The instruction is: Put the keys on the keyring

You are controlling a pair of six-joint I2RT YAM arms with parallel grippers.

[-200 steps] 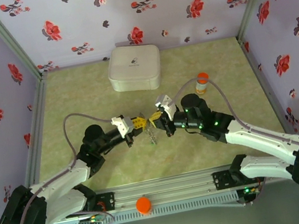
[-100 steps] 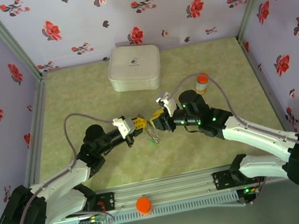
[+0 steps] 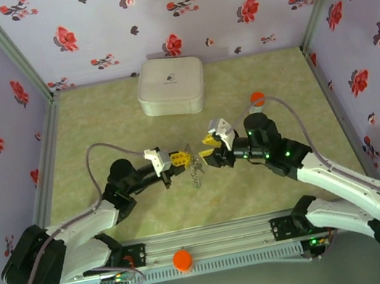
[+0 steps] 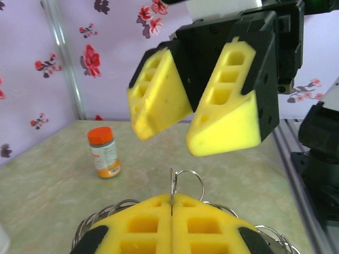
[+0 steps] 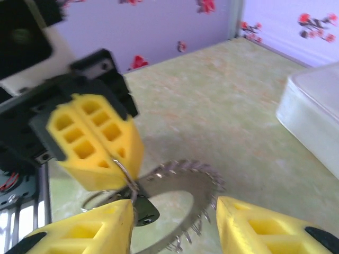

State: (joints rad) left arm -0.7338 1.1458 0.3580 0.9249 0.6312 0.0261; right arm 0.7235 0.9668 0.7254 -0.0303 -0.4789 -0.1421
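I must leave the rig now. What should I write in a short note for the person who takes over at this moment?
Left claw: shut on the small metal loop.
Right claw: open, empty, facing the left one.
Keyring and dark key head hang under the left claw.
Done: things picked up.
Left: check the threading; I cannot tell if the key is on the keyring.

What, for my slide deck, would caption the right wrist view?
Left hand shut on a wire loop, toothed ring below it, right hand open nearby.
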